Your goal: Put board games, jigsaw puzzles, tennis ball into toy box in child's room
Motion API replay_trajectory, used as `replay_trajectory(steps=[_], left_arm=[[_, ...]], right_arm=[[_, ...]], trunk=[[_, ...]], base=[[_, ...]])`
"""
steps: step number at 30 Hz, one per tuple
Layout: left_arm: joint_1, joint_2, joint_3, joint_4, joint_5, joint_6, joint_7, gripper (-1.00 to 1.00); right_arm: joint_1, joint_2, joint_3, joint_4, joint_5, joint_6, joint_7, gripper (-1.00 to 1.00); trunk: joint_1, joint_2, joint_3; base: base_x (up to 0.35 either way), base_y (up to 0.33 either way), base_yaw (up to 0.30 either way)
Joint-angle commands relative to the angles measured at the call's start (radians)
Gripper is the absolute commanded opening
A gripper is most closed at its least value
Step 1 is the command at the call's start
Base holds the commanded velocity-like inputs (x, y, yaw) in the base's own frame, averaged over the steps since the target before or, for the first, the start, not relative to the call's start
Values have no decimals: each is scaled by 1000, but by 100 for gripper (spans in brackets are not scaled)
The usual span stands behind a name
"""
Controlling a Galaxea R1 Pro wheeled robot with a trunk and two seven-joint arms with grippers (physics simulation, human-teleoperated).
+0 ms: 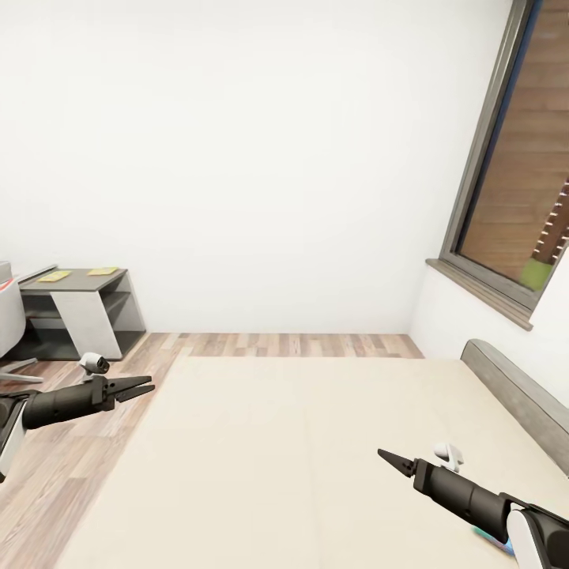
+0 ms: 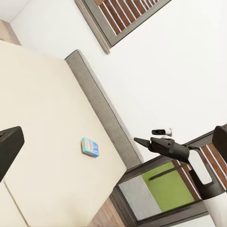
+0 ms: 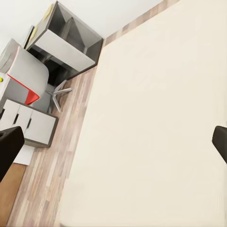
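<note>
At the far left of the head view, a low dark cabinet (image 1: pixel 75 304) with white sides is seen against the white wall (image 1: pixel 261 158), with two flat yellow items (image 1: pixel 55 276) lying on its top. Part of a grey chair (image 1: pixel 8 316) is cut off by the picture's edge beside it. Just in front, over the wood-plank floor (image 1: pixel 71 466), the left gripper (image 1: pixel 136 388) is held out level; its fingers are wide open and nothing is held between them. The wide bed (image 1: pixel 276 458) with its beige two-part mattress is spread across the middle of the view. Over the bed's right part, the right gripper (image 1: pixel 391 458) is seen ending in one dark point; its fingers are wide open with nothing gripped, and in the right wrist view two dark finger edges (image 3: pixel 9 149) are seen wide apart at the frame's sides. The grey headboard (image 1: pixel 518 395) is seen at the right, below the grey-framed window (image 1: pixel 506 174).

In the left wrist view, a small blue board game (image 2: pixel 90 147) with bright print is recorded lying flat on the mattress, near the headboard (image 2: pixel 101 106) but not touching it. The right arm is also seen there.

In the right wrist view, a white drawer unit (image 3: pixel 30 125) is noted beside the chair (image 3: pixel 23 75).
</note>
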Motion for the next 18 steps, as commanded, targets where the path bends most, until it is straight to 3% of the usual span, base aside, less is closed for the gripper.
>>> replay_trajectory(steps=[1, 18], left_arm=[[-1, 0, 0, 0, -1, 11, -4, 100], [-1, 0, 0, 0, -1, 11, -4, 100]], right_arm=[[-1, 0, -1, 0, 1, 4, 4, 100], [-1, 0, -1, 0, 1, 4, 4, 100]], trunk=[[1, -2, -2], [1, -2, -2]], base=[[0, -115, 0], [0, -153, 0]])
